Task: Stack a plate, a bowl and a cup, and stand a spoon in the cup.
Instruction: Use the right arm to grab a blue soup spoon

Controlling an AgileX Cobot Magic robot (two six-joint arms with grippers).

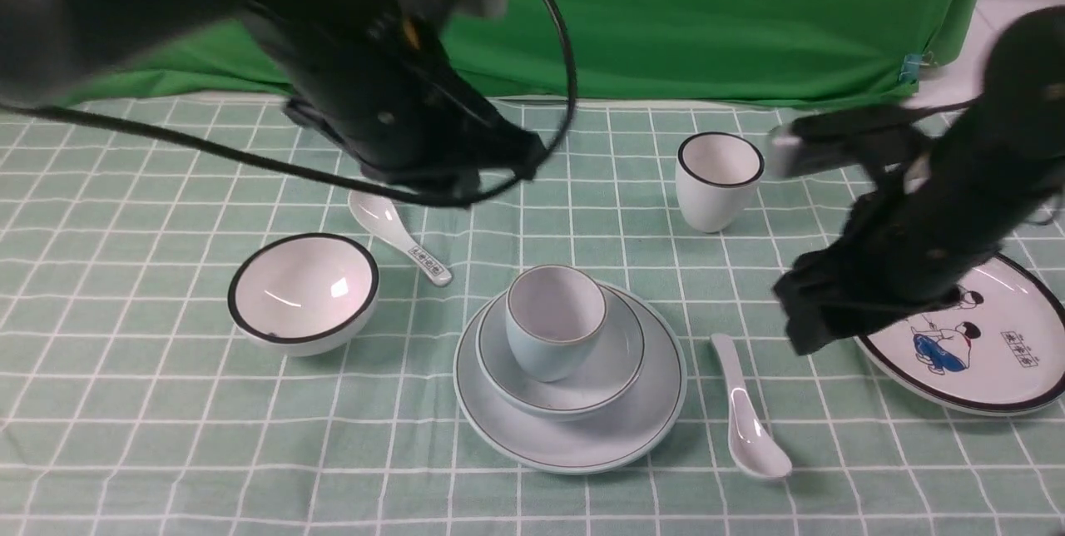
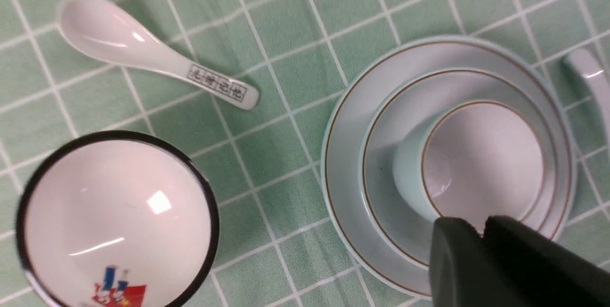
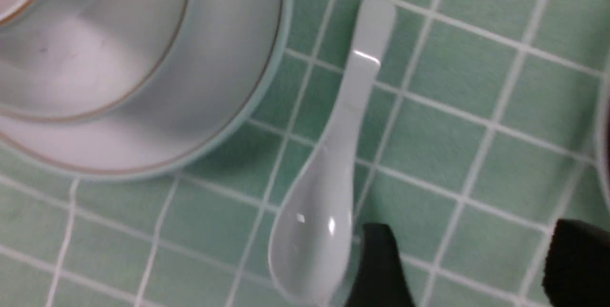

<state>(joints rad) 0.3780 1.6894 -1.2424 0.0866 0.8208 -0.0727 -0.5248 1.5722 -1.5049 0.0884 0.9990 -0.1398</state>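
On the green checked tablecloth (image 1: 166, 436), in front of a green backdrop (image 1: 707, 20), several look-alikes ring the task's set: a deeper white bowl with a thick black rim (image 1: 304, 290) on the left, a white spoon with a dark pattern on its handle end (image 1: 399, 236) just behind it, a white black-rimmed cup (image 1: 720, 178) further back on the right, and a cartoon plate (image 1: 990, 344) at the right edge, partly hidden by the right arm. In the middle the plate (image 1: 574, 428) carries the bowl (image 1: 620, 353), and the cup (image 1: 553, 320) stands upright and empty in the bowl. The spoon (image 1: 745, 419) lies flat on the cloth just right of the plate, apart from it, scoop towards the camera. Nothing covers the cup's mouth. The left arm reaches across from the upper left, raised above the cloth behind the stack; the left gripper (image 2: 482, 225) has its fingers pressed together on nothing. The right arm slants down over the cloth beside the spoon; the right gripper (image 3: 474, 230) is spread wide and empty, its fingers (image 3: 379, 264) still well above the cloth.
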